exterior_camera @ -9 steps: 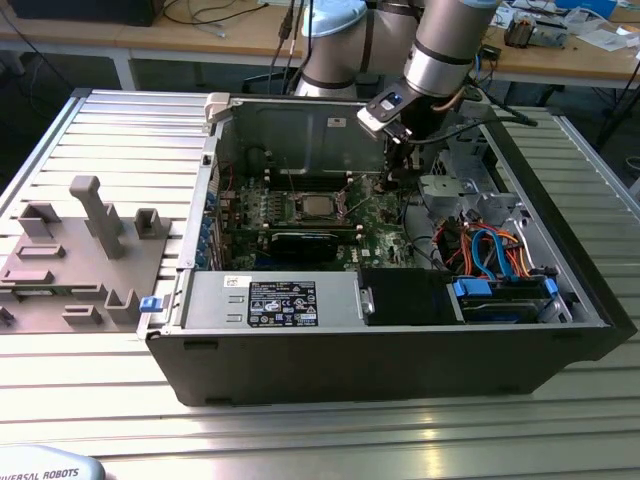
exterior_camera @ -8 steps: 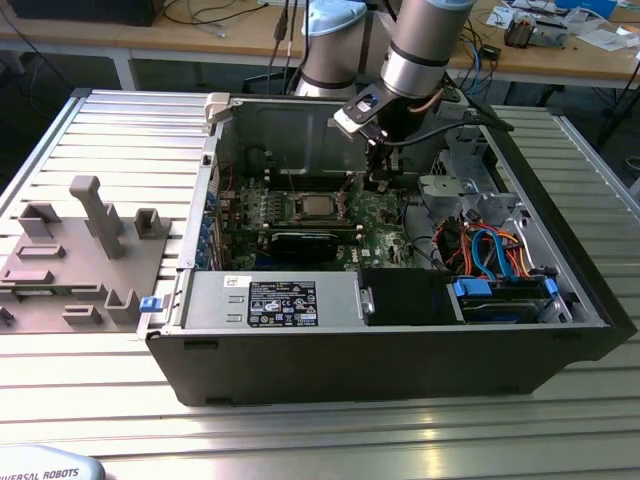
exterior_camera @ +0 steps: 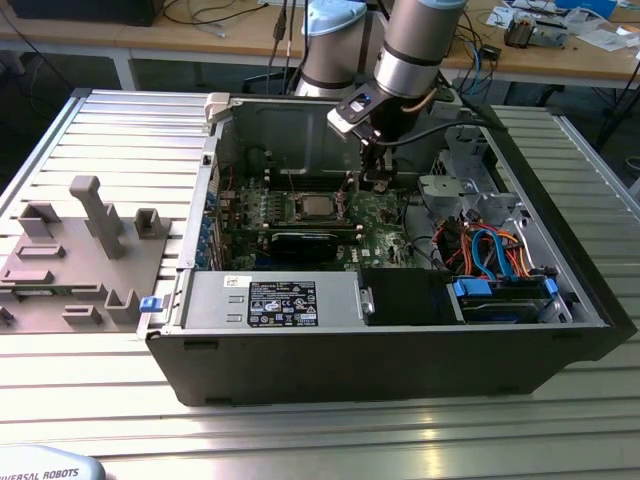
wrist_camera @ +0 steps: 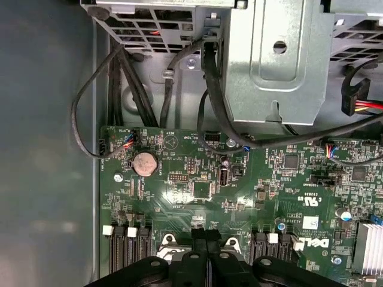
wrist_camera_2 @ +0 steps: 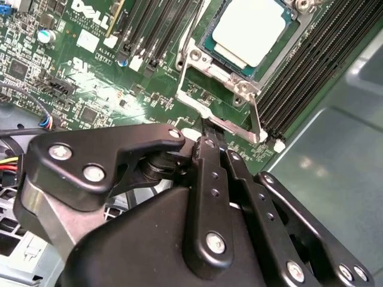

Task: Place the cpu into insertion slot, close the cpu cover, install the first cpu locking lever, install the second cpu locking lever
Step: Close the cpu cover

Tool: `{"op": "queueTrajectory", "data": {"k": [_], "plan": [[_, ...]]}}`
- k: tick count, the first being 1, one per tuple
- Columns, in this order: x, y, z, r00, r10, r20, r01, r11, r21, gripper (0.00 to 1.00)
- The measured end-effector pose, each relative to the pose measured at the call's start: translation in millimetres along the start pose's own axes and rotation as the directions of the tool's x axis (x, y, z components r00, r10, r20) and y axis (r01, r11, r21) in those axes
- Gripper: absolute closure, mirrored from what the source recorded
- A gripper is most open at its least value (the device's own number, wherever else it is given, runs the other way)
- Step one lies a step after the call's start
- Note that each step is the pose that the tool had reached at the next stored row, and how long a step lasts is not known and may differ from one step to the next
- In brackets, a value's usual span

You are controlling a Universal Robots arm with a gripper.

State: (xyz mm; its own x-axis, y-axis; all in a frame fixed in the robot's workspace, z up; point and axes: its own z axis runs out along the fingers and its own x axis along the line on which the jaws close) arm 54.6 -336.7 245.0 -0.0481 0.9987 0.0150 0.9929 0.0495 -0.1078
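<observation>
The cpu (wrist_camera_2: pixel 251 30) lies flat in the insertion slot (wrist_camera_2: pixel 297 21) on the green board; in the exterior view it is the pale square (exterior_camera: pixel 318 207) in the middle of the open case. The cpu cover (wrist_camera_2: pixel 234 127), a thin silvery frame, stands swung open off the slot, with green board showing through its window. My gripper (wrist_camera_2: pixel 206 133) is shut, its black fingertips right at the cover's free edge. In the exterior view the gripper (exterior_camera: pixel 378 182) hangs just to the exterior view's right of the slot. A thin metal rod (wrist_camera_2: pixel 192 27) runs along one side of the slot.
Black memory slots (wrist_camera_2: pixel 311 66) flank the socket. A black card (exterior_camera: pixel 305 243) lies in front of it, with a drive cage and coloured cables (exterior_camera: pixel 480 250) at the exterior view's right. Case walls (exterior_camera: pixel 215 150) surround the board. Grey fixtures (exterior_camera: pixel 80 250) stand outside on the table.
</observation>
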Motion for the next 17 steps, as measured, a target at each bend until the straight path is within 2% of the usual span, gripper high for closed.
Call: {"op": "queueTrajectory", "data": {"k": [11,17], "plan": [[0.4,-7.9,1.0,1.0000,0.000,0.0000,0.000,1.0000,0.0000,0.89],[0.7,-14.9,1.8,1.0000,0.000,0.0001,0.000,1.0000,0.0000,0.89]]}}
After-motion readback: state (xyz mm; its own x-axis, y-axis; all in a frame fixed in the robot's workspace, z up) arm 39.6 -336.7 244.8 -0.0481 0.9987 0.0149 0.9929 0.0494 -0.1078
